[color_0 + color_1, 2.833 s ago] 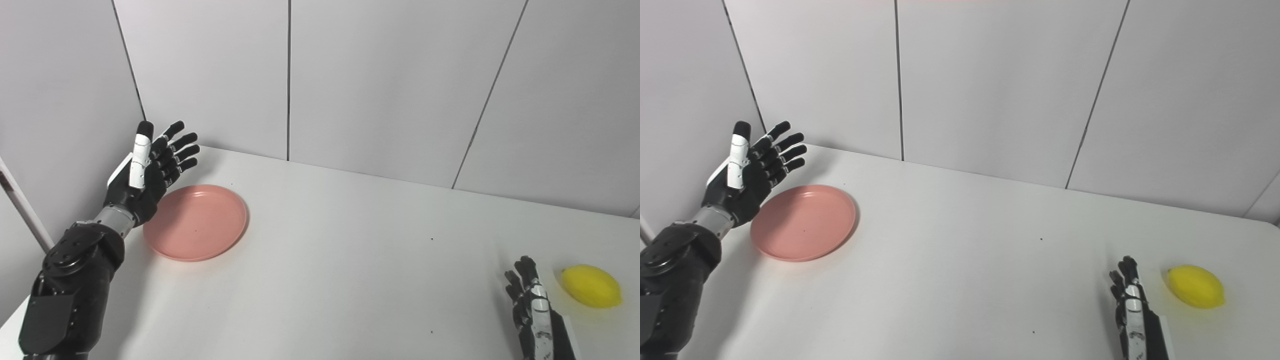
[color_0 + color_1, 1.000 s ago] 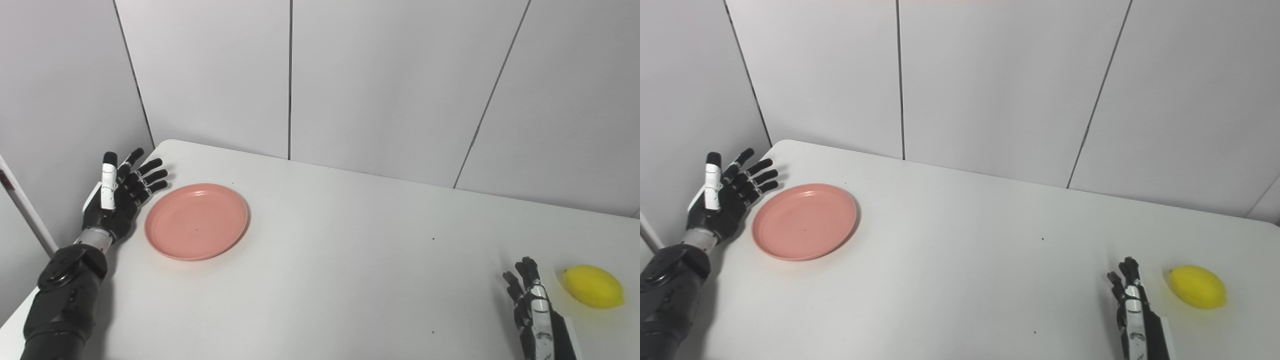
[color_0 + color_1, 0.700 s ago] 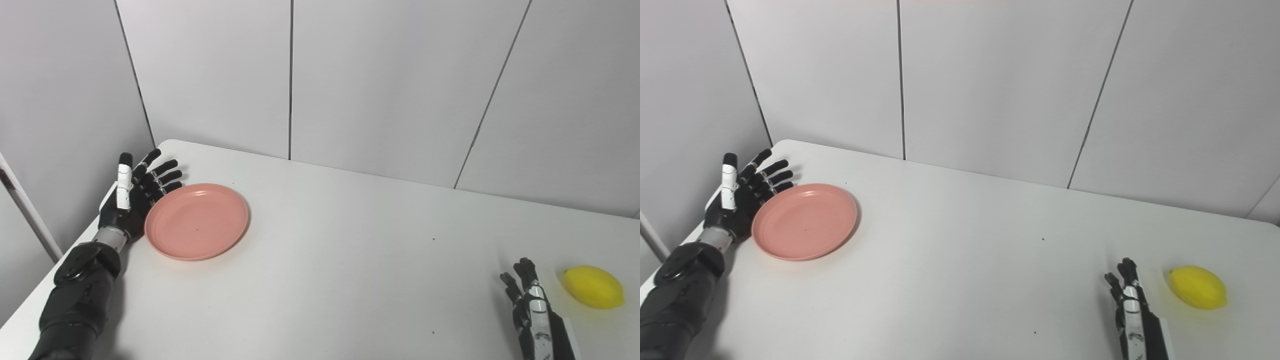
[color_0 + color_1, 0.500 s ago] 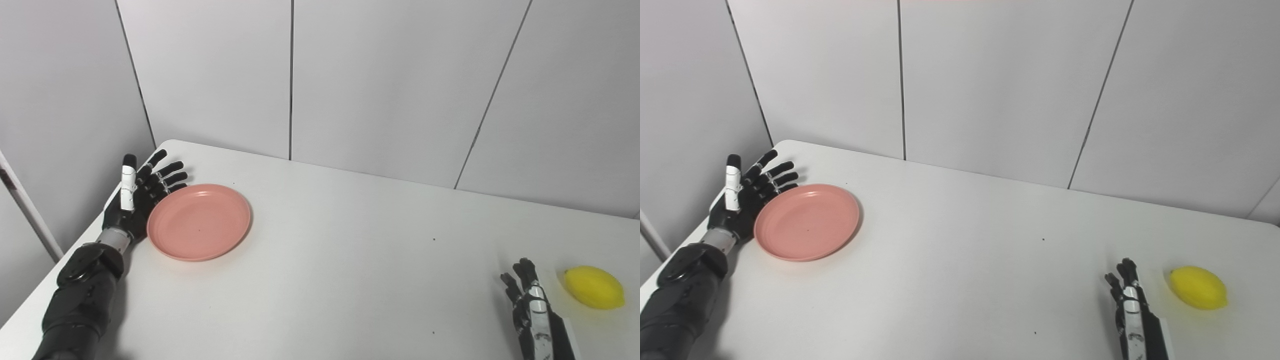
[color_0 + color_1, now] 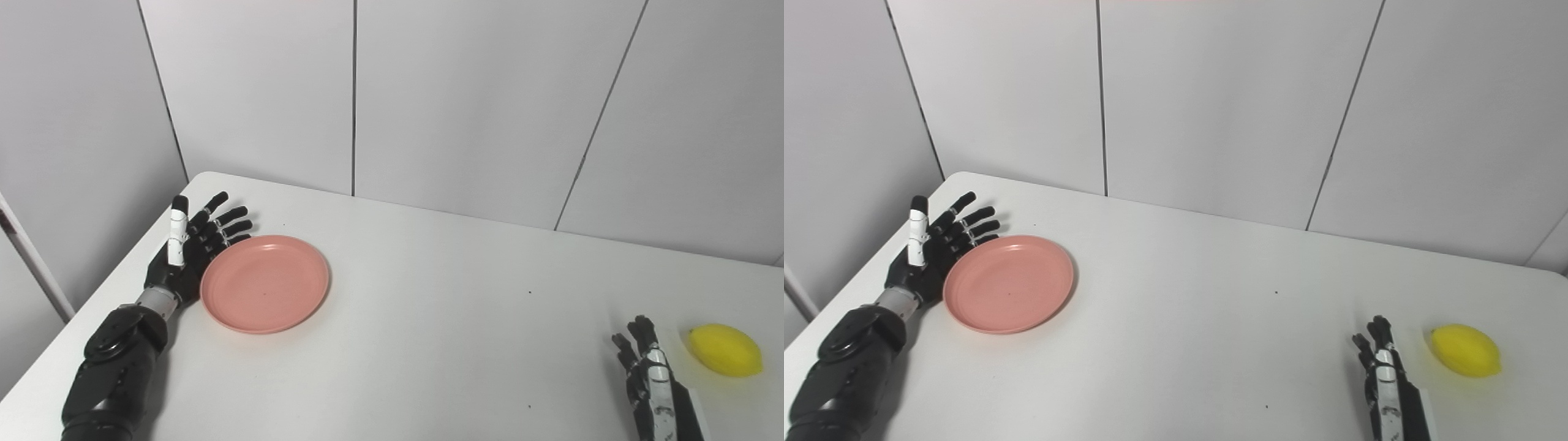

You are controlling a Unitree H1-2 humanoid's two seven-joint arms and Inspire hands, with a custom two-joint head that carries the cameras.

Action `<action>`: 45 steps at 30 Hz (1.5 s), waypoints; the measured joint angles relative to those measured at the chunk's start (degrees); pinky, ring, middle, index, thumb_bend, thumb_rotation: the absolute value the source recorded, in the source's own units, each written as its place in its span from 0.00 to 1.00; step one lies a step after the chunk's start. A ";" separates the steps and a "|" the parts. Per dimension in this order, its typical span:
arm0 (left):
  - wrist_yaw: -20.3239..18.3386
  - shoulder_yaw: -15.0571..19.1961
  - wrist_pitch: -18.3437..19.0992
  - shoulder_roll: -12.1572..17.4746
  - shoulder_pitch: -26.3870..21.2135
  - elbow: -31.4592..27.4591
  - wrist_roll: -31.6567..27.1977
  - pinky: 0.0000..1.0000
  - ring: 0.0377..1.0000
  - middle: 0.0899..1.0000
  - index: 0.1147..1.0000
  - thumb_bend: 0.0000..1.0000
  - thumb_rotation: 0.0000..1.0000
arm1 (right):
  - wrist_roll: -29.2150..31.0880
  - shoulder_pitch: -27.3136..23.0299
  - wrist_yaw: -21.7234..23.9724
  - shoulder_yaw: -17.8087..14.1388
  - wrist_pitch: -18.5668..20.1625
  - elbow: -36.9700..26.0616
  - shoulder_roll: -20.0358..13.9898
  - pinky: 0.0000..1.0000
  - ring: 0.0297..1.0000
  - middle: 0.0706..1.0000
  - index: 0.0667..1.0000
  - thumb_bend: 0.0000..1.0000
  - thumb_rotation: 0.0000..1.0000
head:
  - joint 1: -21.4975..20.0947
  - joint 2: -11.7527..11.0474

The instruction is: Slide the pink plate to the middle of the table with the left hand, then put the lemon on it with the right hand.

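Pressing left hand edge-on against pink plate, fingers spread.

Matt pink plate, smooth white table

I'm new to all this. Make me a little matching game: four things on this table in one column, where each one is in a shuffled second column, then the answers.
1. pink plate
2. lemon
3. left hand
4. right hand

A. open, against the plate's left rim
B. far right, beside a waiting hand
C. left part of the table, not yet at the middle
D. open, low at the near edge, just left of the lemon

Pairs: 1-C, 2-B, 3-A, 4-D
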 measured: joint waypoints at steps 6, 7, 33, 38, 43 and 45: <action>6.85 0.11 2.45 -1.93 1.41 -5.24 2.48 0.74 0.77 0.76 0.89 0.95 0.95 | 0.04 0.03 0.03 0.09 0.19 -0.04 0.00 1.00 0.93 0.97 0.96 0.70 0.94 | 0.09 0.09; 8.41 0.46 2.84 -2.69 1.42 -5.95 2.51 0.74 0.77 0.76 0.89 0.94 0.95 | 0.04 0.04 0.04 0.07 0.19 -0.03 -0.02 1.00 0.93 0.97 0.96 0.70 0.93 | 0.00 0.00; 22.37 0.97 12.55 -12.37 5.12 -21.95 5.63 0.72 0.74 0.75 0.84 0.97 0.94 | -0.02 0.06 0.01 0.49 0.24 -0.21 0.01 1.00 0.93 0.97 0.96 0.71 0.94 | -0.53 0.70; 22.61 1.38 14.59 -13.46 5.13 -23.34 4.65 0.72 0.75 0.76 0.84 0.97 0.93 | -0.01 0.08 0.01 0.56 0.24 -0.28 0.08 1.00 0.93 0.97 0.97 0.71 0.94 | -0.62 0.79; 22.53 1.44 14.84 -14.37 5.14 -23.67 3.52 0.73 0.76 0.77 0.84 0.93 0.94 | -0.01 0.08 -0.01 0.57 0.24 -0.28 0.11 1.00 0.93 0.97 0.96 0.72 0.94 | -0.62 0.97; 22.58 1.38 14.93 -14.64 5.14 -23.69 3.51 0.73 0.75 0.76 0.83 0.93 0.95 | -0.01 0.08 -0.01 0.56 0.23 -0.27 0.14 1.00 0.93 0.97 0.96 0.72 0.94 | -0.62 0.97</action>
